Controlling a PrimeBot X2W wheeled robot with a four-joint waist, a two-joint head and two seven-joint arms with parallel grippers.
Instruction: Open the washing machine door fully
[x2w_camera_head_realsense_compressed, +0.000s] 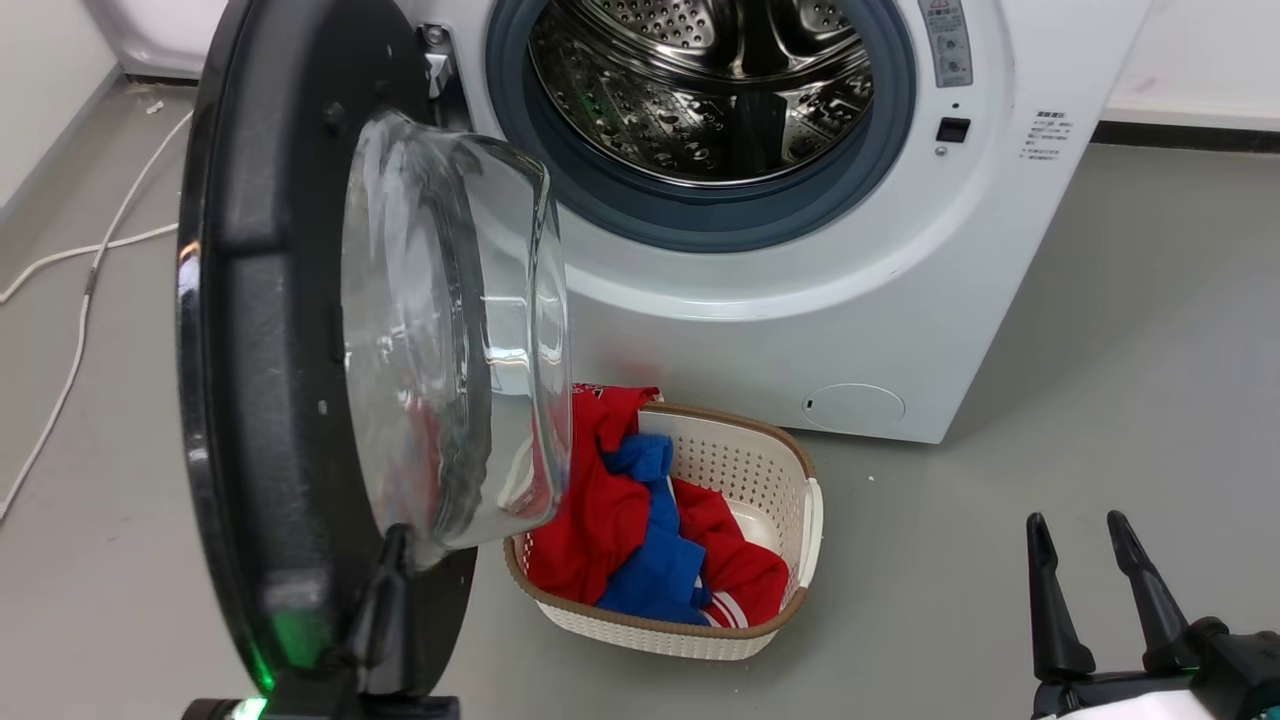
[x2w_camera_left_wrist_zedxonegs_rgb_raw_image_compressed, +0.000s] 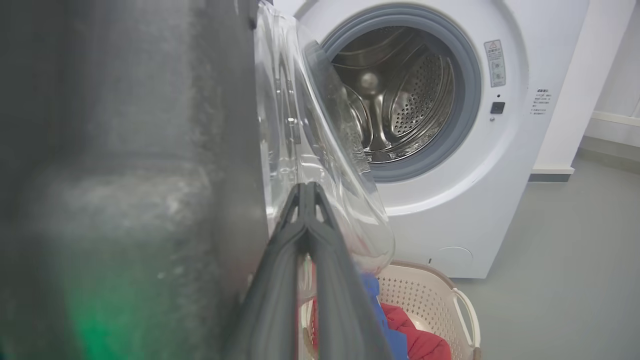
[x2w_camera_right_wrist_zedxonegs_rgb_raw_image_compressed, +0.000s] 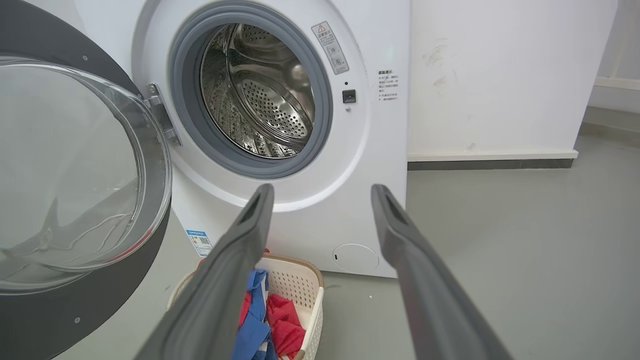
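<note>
My left gripper (x2w_camera_left_wrist_zedxonegs_rgb_raw_image_compressed: 306, 190), fingers together, sits against the inner face of the washing machine door (x2w_camera_head_realsense_compressed: 260, 300), already swung wide but probably not fully; my right gripper (x2w_camera_head_realsense_compressed: 1077, 525) is spread and idle.

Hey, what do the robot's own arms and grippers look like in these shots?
Each gripper has two long, slim, dark grey fingers that taper to blunt pointed tips. The right gripper shows a shallow recess near each tip and sits on a black and white wrist housing. The left gripper looks matte and rubbery; a green light glows by its base in the head view.
</note>
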